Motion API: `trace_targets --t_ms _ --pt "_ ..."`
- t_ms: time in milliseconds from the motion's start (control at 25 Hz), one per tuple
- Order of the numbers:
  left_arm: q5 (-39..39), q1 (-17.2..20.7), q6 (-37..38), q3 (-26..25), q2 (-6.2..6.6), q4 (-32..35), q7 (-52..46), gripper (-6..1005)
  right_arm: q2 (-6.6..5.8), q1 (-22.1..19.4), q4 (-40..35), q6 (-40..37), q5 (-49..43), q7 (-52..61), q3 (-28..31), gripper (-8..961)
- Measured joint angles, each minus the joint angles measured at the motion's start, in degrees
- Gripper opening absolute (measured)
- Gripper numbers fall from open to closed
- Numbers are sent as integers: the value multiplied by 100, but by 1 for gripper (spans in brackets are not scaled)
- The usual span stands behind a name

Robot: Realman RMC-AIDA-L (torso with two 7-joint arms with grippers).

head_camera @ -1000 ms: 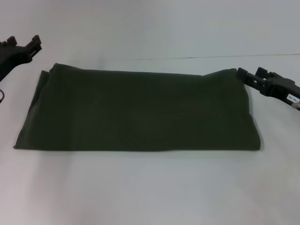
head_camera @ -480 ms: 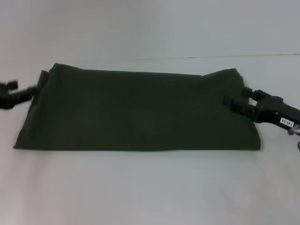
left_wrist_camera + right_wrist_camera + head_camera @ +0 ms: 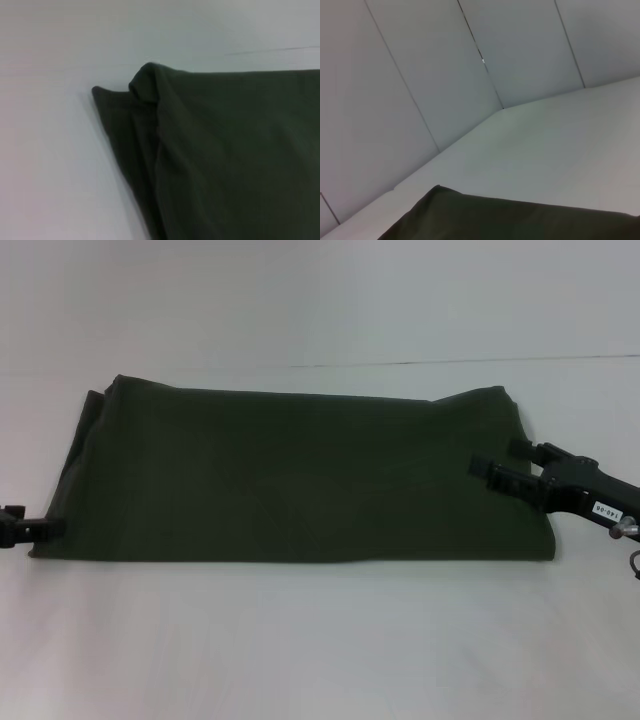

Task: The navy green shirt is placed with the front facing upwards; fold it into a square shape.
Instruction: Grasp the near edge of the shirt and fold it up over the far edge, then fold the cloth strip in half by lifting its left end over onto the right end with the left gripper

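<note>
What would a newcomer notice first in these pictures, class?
The navy green shirt, folded into a wide dark band, fills the middle of the white table. The left gripper sits at its near left corner, and the right gripper reaches over its right edge.

Plain dark olive-green shirt [image 3: 300, 480]

the right arm's matte black, blocky pincer [image 3: 497, 464] has two slim, straight prongs, one longer than the other, springing from an angular black housing; a small white rectangular label with dark printed digits sits on the side of that housing; past it a small silvery metal fitting and a thin dark cable show; the left arm's black pincer [image 3: 40, 528] shows only as a slim dark bar ending in a knobbly black block.
</note>
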Motion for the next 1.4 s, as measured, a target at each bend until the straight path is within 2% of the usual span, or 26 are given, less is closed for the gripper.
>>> trace_targets --t_ms 440,1000,1240,1400 --pt "169 -1 -484 126 -60 -184 -255 707 -1 32 62 9 -9 0 0 921" --pt "186 -8 -636 556 -124 -268 -505 708 -1 46 62 43 -8 3 0 916" --pt "284 -31 -745 653 -135 -264 -566 654 -3 18 62 48 -8 7 0 916" --pt "266 -34 -746 657 -139 -261 -554 495 -23 -51 51 25 -8 12 0 916"
